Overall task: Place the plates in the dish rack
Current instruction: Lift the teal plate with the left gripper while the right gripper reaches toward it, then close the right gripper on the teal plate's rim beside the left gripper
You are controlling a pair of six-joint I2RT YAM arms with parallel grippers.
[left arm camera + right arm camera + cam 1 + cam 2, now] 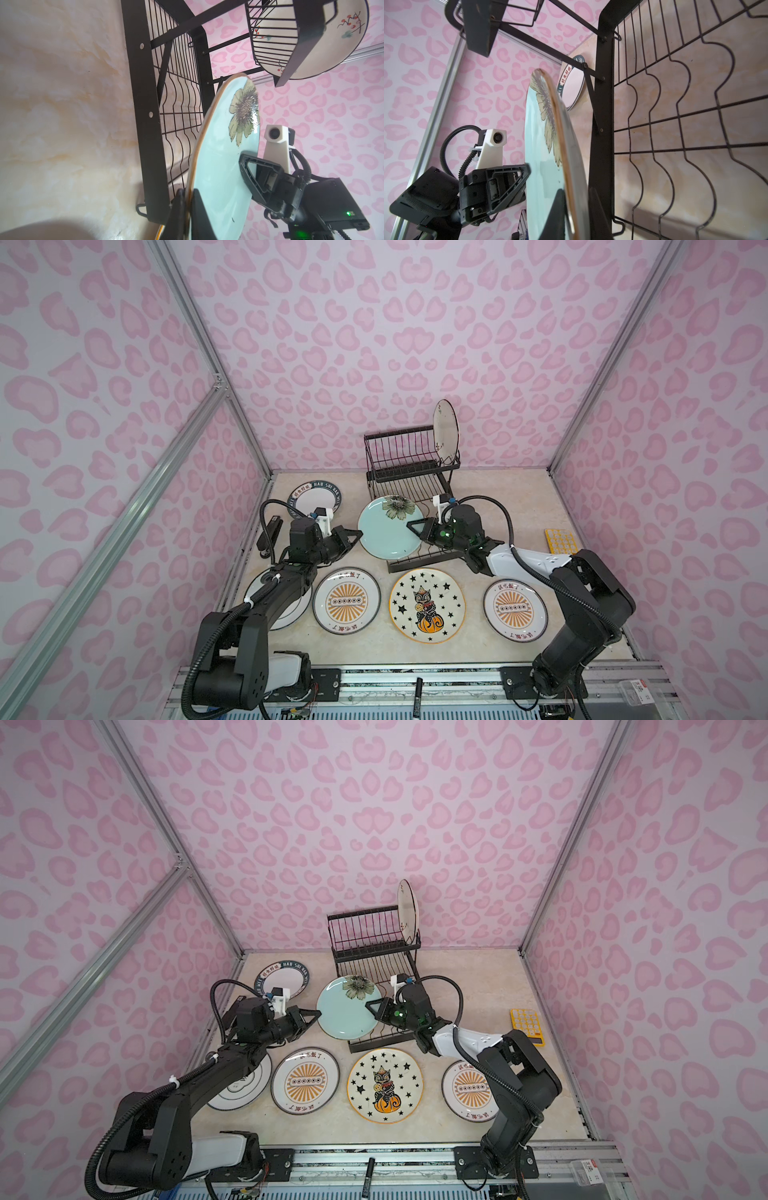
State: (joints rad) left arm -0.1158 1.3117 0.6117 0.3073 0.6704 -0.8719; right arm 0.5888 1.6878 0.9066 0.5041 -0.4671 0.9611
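Smooth cream worktop with a marble look, shut in by walls of pink spots and silver metal bars. At 12 o'clock, a black wire dish rack: thin straight bars up top like a basket, wavy wires in the low tray. On edge at the right end of the top tier, a white plate with tiny red twigs. In the middle, just by the front of the low tray, a shiny teal plate with a brown flower and a brown rim, up on a slant. Left claw pinched tight on that rim at 9 o'clock, right claw pinched tight at 3 o'clock. Hard to tell whether touching the tray or not. Flat at 10 o'clock, a lettered plate. Flat along the near side, from 7 to 5 o'clock: a sun-ray plate, a cat plate with black stars, the other sun-ray plate. At 8 o'clock, a plain plate, half hidden under the left arm. At 3 o'clock, a yellow calculator.
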